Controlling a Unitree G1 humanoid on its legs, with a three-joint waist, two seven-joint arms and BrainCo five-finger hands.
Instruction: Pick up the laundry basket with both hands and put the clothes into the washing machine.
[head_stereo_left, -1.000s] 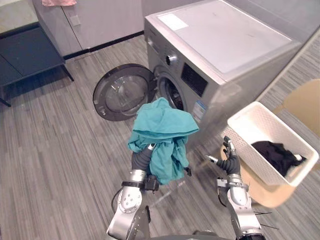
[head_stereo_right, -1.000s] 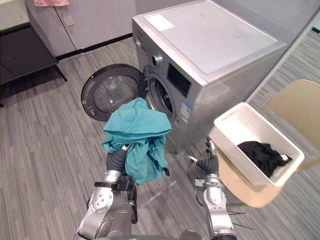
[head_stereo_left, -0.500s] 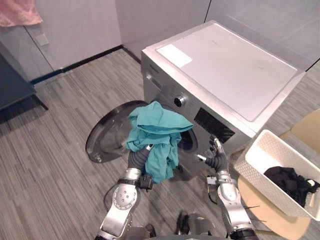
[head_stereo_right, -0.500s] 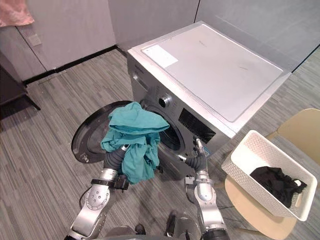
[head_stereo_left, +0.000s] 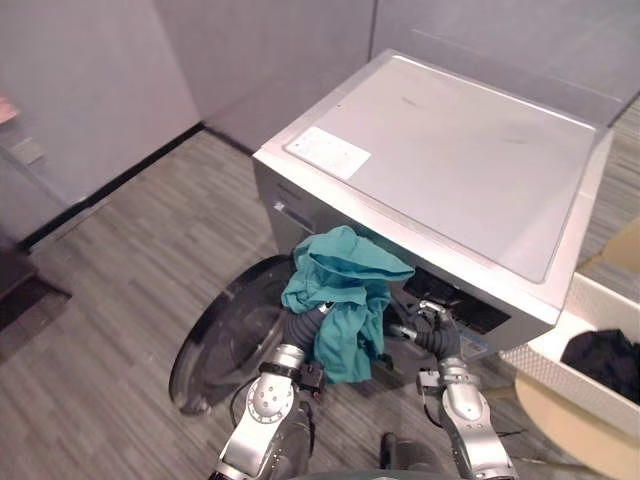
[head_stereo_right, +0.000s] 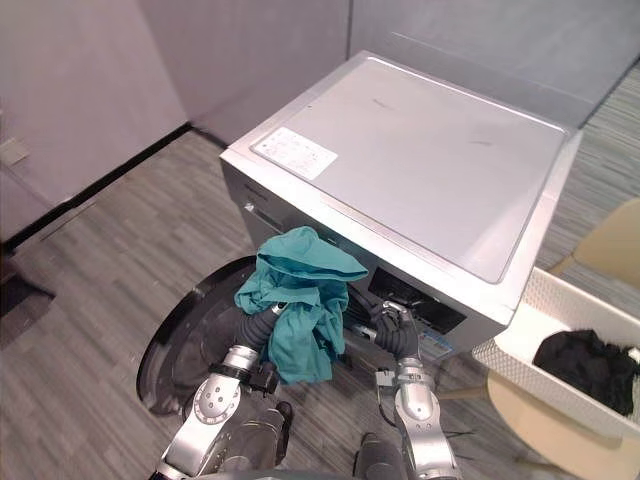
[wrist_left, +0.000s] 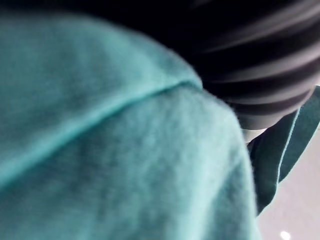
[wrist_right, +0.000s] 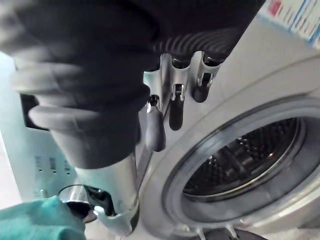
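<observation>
Left hand (head_stereo_left: 305, 327) under one teal garment (head_stereo_left: 340, 290) (draped).

Grey plank floor (head_stereo_left: 120, 290), pale walls (head_stereo_left: 90, 80)

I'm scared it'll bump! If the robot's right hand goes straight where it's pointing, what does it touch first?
Probably the washing machine's grey front, just beside the drum opening. The right hand points there; depth is hard to judge.
</observation>
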